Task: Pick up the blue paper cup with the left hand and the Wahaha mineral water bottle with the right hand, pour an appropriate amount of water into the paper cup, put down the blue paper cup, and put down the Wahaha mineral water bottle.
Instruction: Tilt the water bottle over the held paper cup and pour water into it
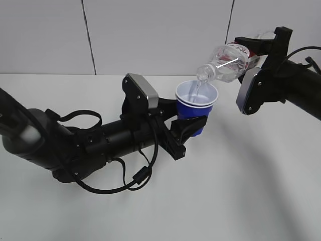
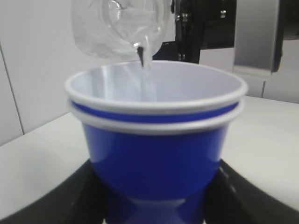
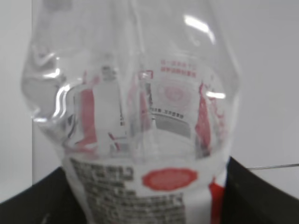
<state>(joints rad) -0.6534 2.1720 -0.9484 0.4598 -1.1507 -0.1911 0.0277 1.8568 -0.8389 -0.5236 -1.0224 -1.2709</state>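
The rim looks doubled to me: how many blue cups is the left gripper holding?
2, nested: the outer blue paper cup sits in the left gripper, the inner cup's rim just above it. More could hide inside.

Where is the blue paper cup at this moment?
In the exterior view, the blue paper cup is right of centre, held above the table by the left gripper, just under the tilted water bottle's mouth.

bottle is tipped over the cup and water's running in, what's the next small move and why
Probably hold the tilt briefly, then tip the Wahaha mineral water bottle back upright with the right claw. A thin stream falls from its neck into the blue paper cup, held off the table in the left claw. Its visible inner wall is bare; the water level is hidden.
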